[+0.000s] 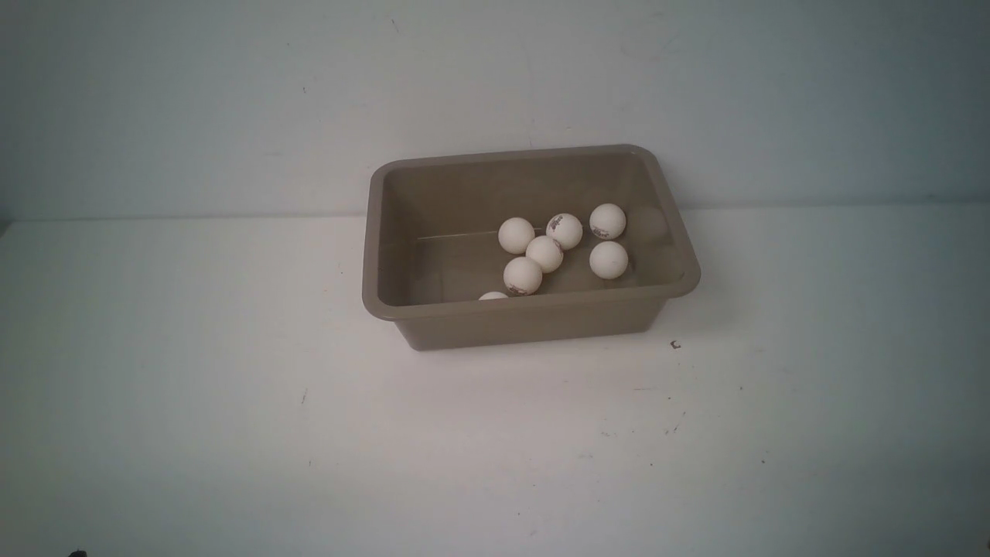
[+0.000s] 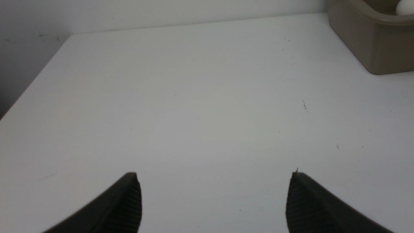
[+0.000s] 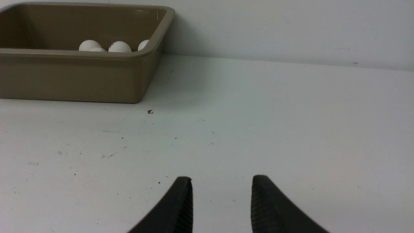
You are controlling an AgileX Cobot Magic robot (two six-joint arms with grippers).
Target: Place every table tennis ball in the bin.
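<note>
Front view: the bin (image 1: 530, 317) stands on the white table (image 1: 232, 402) near the wall (image 1: 232, 93). Seven balls (image 1: 544, 253) lie inside it. Four cluster near the middle of the floor: one (image 1: 516, 235), one with a logo (image 1: 564, 230), one touching both (image 1: 544, 253), and one (image 1: 523, 275) nearer the front wall. Two more sit toward the bin's right end, one behind (image 1: 607, 221) and one in front (image 1: 609, 260). A seventh (image 1: 493, 295) peeks just over the front rim. No ball lies on the table outside the bin. Neither arm shows here. A small dark fleck (image 1: 675, 345) lies on the table just beside the bin's front right corner.

Left wrist view: the left gripper (image 2: 213, 181) hangs over bare table (image 2: 194, 97), well apart from the bin (image 2: 372, 45), with its jaws spread wide and nothing between them. Only a corner of the bin shows, with one ball (image 2: 405, 7) above the rim.

Right wrist view: the right gripper (image 3: 221, 186) sits well above the table (image 3: 291, 129), apart from the bin (image 3: 71, 77), its tips standing a narrow gap apart at their closest, holding nothing. Four ball tops (image 3: 119, 47) rise past the bin's rim. The fleck (image 3: 150, 112) lies near the bin's corner.
</note>
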